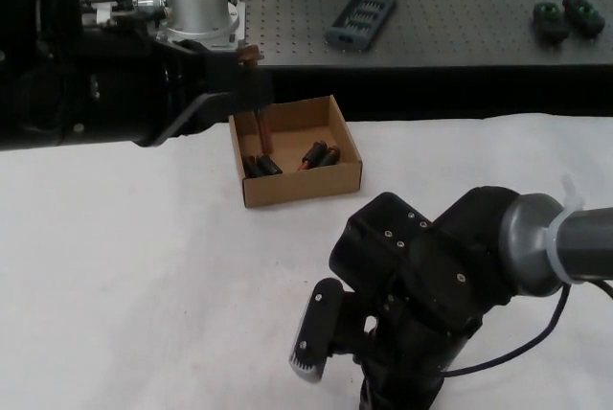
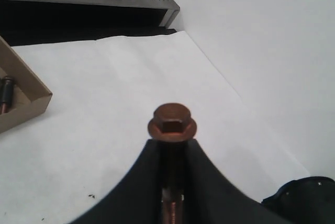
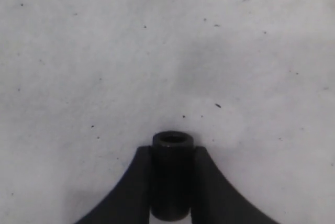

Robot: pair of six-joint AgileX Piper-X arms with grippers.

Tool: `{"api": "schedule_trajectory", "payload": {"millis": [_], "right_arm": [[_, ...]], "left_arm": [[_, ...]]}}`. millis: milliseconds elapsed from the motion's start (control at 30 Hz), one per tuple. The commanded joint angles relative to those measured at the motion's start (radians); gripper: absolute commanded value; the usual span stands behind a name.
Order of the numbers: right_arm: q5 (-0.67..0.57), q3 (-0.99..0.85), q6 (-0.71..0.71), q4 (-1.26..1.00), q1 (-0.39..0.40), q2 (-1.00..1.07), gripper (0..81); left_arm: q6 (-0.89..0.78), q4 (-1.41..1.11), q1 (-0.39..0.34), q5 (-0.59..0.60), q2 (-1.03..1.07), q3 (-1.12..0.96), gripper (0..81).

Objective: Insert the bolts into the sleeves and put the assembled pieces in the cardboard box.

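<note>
Bolt [image 2: 172,122] sits head-out, clamped in our left gripper [image 2: 172,144] near the cardboard box [image 1: 302,187]; our right gripper [image 3: 172,152] is closed on a black sleeve [image 3: 172,182] over open white cover [image 3: 157,51], apart from the box. Fingers [image 2: 133,187] hide most of the bolt's shank, and the left wrist view cuts the box off.

Copper-toned metal bolt [image 2: 172,124], dull sheen; matt black sleeve [image 3: 172,177], smooth. Plain brown cardboard box [image 1: 306,186], matt, on white speckled sheet [image 1: 115,266]. Beyond box, grey perforated metal plate [image 1: 460,8].
</note>
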Motion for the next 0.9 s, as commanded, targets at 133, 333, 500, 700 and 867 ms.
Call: {"api": "schedule_trajectory", "payload": {"millis": [133, 333, 500, 700, 867], "right_arm": [[-0.234, 0.007, 0.204, -0.168, -0.060, 0.015, 3.5], [-0.378, 0.087, 0.323, -0.378, -0.118, -0.097, 4.0], [-0.463, 0.189, 0.323, -0.509, -0.156, -0.295, 4.0], [-0.550, 0.345, 0.450, -0.775, -0.165, -0.470, 4.0], [-0.545, 0.441, 0.590, -0.981, -0.165, -0.491, 4.0]], "left_arm": [[0.098, -0.034, 0.003, 0.008, -0.011, 0.002, 0.6], [-0.140, -0.365, 0.057, 0.058, -0.011, 0.163, 0.6], [-0.366, -0.686, 0.121, 0.115, -0.006, 0.320, 0.6], [-0.519, -0.837, 0.107, 0.134, 0.054, 0.321, 0.6], [-0.639, -0.951, 0.096, 0.194, 0.144, 0.313, 0.6]]}}
